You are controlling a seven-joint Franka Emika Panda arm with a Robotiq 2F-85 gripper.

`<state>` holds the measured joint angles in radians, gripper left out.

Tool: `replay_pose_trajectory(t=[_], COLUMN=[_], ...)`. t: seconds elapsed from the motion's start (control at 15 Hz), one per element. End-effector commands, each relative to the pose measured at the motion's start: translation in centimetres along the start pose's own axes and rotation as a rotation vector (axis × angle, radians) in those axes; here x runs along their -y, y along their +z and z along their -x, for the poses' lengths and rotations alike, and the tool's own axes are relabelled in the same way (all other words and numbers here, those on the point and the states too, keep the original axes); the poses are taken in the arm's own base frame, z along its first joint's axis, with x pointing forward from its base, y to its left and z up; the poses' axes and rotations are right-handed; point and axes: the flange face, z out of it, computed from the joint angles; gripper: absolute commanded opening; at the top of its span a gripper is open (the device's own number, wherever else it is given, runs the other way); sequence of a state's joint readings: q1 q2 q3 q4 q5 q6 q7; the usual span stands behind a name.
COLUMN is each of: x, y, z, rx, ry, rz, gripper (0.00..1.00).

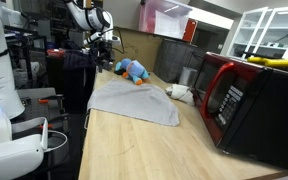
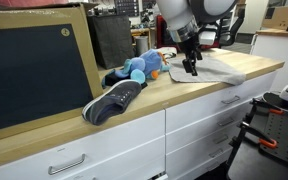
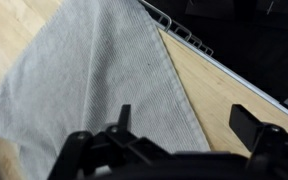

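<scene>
Broadly, a long wooden counter (image 1: pixel 134 150) carries everything, with a red-and-black microwave (image 1: pixel 249 105) at one end. Next in size is the grey cloth (image 1: pixel 134 100), lying flat w/ one corner folded or rumpled, spread over the middle of the counter. A dark shoe (image 2: pixel 112 102) sits near the counter's front edge, and a blue soft toy (image 2: pixel 139 68) lies between the shoe and the cloth. The gripper (image 2: pixel 191 66) hangs over the cloth's edge nearest the toy, jaws wide apart, holding nothing. Risks, as I judge them: thin, limp fabric may slip out of a pinch or bunch up; coming down too hard would drive the fingertips into the wood; a sideways drag could shove the toy, maybe toward the shoe. Hard to tell: whether the fingertips touch the cloth or sit just above it; the wrist view cuts off part of the cloth (image 3: pixel 94 70), and the dark strip beyond the counter there is unreadable.
</scene>
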<state>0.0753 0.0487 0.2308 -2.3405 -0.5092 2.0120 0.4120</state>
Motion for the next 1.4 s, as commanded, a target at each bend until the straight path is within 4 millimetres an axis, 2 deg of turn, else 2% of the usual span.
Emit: replay_pose_trajectory(t=[0.0, 0.13, 0.33, 0.47, 0.6, 1.0, 1.13, 1.33], x=[0.0, -0.1, -0.1, 0.2, 0.2, -1.7, -2.1, -1.6], y=[0.1, 0.1, 0.0, 0.3, 1.2, 4.6, 5.2, 5.7], z=[-0.6, -1.4, -1.4, -1.5, -1.7, -2.0, -2.1, -2.4], rx=[0.019, 0.031, 0.032, -0.035, -0.074, -0.209, -0.254, -0.305], ry=[-0.005, -0.010, -0.010, -0.018, -0.001, 0.061, 0.075, 0.104], rz=[0.003, 0.003, 0.004, -0.065, -0.121, -0.261, -0.299, -0.361], gripper=[1.00, 1.00, 1.00, 1.00, 1.00, 1.00, 1.00, 1.00])
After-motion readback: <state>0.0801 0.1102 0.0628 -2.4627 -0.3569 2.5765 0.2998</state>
